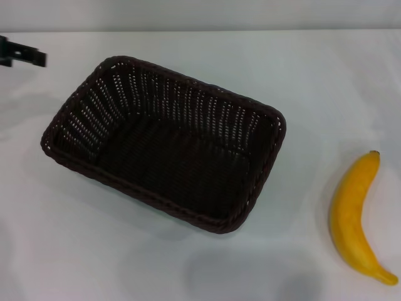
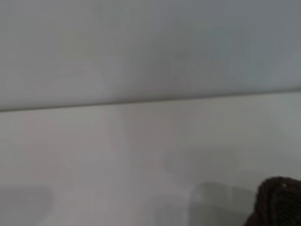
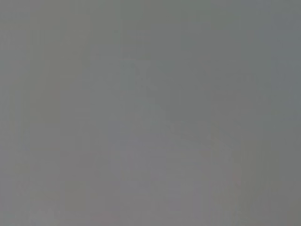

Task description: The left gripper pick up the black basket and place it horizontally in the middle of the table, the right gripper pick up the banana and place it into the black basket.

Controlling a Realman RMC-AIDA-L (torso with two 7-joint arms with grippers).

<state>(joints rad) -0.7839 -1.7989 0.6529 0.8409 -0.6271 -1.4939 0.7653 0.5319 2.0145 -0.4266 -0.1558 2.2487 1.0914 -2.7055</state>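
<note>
The black basket [image 1: 164,143] lies on the white table [image 1: 75,251] left of centre, turned at a slant, open side up and empty. One of its corners shows in the left wrist view [image 2: 278,203]. The yellow banana [image 1: 355,216] lies on the table at the right, apart from the basket, stem tip towards the far side. The left gripper [image 1: 22,55] shows only as a black bracket at the far left edge, apart from the basket's far left corner. The right gripper is out of view.
The table's far edge meets a grey wall [image 1: 200,15]. Bare tabletop lies between the basket and the banana [image 1: 307,163] and in front of the basket. The right wrist view shows only a plain grey surface.
</note>
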